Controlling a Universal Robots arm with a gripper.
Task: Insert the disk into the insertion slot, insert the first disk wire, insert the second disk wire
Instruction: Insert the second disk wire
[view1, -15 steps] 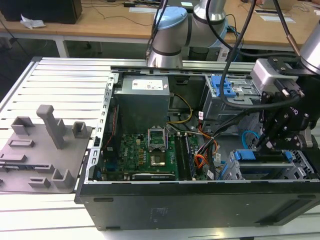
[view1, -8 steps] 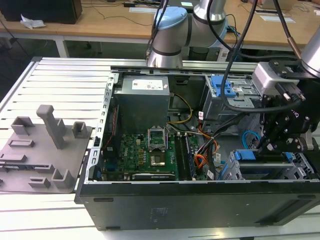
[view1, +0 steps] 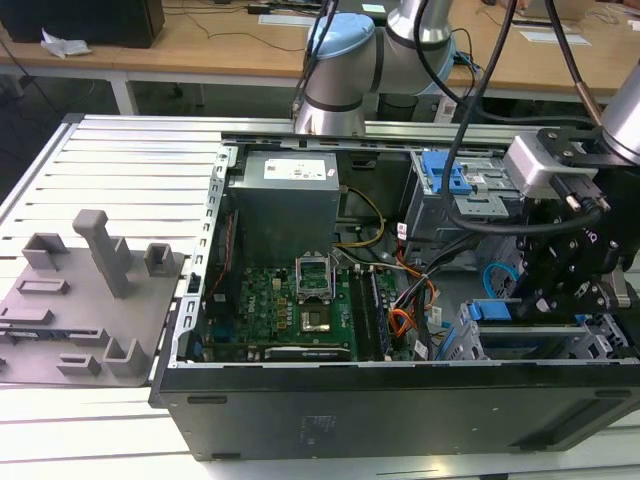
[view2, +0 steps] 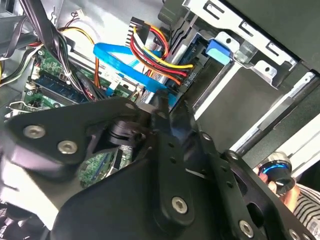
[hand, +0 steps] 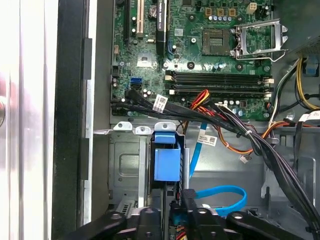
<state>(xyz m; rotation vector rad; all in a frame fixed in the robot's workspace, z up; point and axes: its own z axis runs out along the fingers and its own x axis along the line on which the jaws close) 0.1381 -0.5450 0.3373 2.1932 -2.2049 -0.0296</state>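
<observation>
Disk (hand: 166, 164) already sits in the insertion slot (hand: 125, 167) just ahead of my gripper (hand: 176, 206), so I judge wiring is in hand, my fingers pinched on the second disk wire (hand: 220, 192) at its plug, which needs squaring to the disk's connector.

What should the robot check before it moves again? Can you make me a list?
1. Is the disk sitting in the insertion slot? Ok.
2. Is the gripper shut on the end of the light-blue wire? Ok.
3. Is that wire's plug seated in the disk? Cannot tell, the gripper hides it.
4. Are the red-and-yellow wires plugged in at the disk? Cannot tell.
5. Is the black cable bundle apart from the gripper? Ok.
</observation>
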